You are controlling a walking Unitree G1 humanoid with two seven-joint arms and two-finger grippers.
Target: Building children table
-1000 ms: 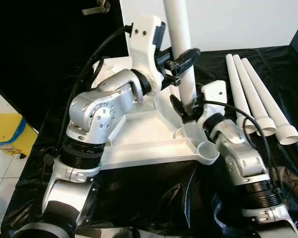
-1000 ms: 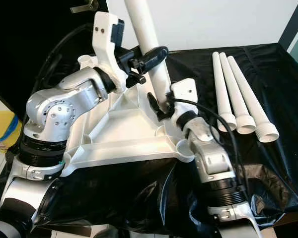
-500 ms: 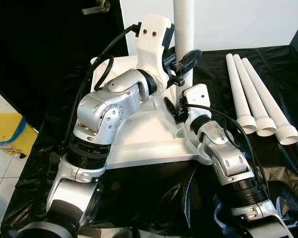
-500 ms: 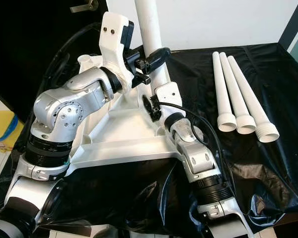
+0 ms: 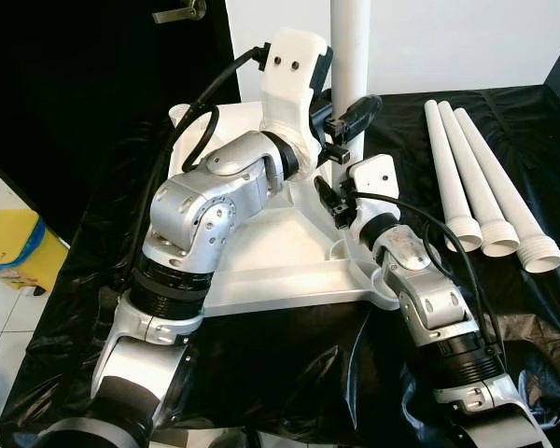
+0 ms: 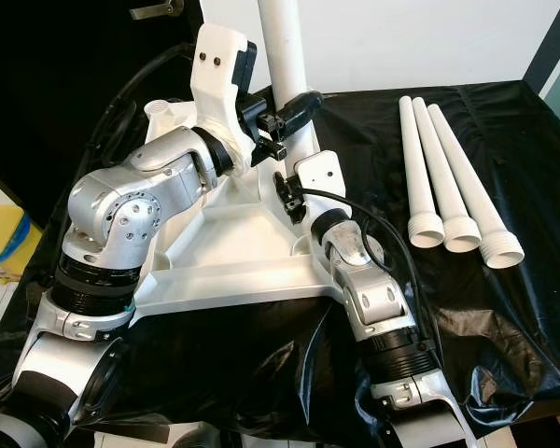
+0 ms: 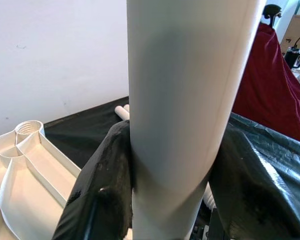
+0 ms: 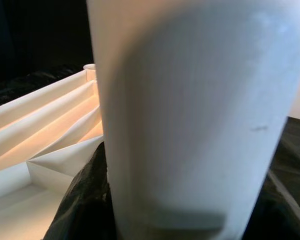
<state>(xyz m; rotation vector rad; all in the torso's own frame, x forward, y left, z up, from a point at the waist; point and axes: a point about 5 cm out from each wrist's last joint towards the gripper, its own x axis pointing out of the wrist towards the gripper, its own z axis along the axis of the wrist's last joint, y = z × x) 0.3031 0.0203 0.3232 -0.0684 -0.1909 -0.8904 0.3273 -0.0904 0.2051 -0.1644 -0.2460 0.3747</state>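
Eye views: left gripper (image 5: 347,119) and right gripper (image 6: 289,196) both pinch the upright leg (image 5: 350,56) over the tabletop (image 5: 261,247); spare legs (image 5: 485,187) lie at 3 o'clock.
Left wrist: fingers (image 7: 102,185) clamp the leg.
Right wrist: leg gripped beside tabletop ribs.
Progress: first leg going in; three left.

Both eye views are bright, evenly lit and sharp, with soft sheen on the black sheet (image 5: 504,121) and highlights on the silver arms; the upper left corner falls into deep shadow. In the left wrist view the leg (image 7: 185,100) is close and soft-focused, shaded down one side. The right wrist view is dimmer and blurred, with warm orange light on the tabletop (image 8: 35,125).
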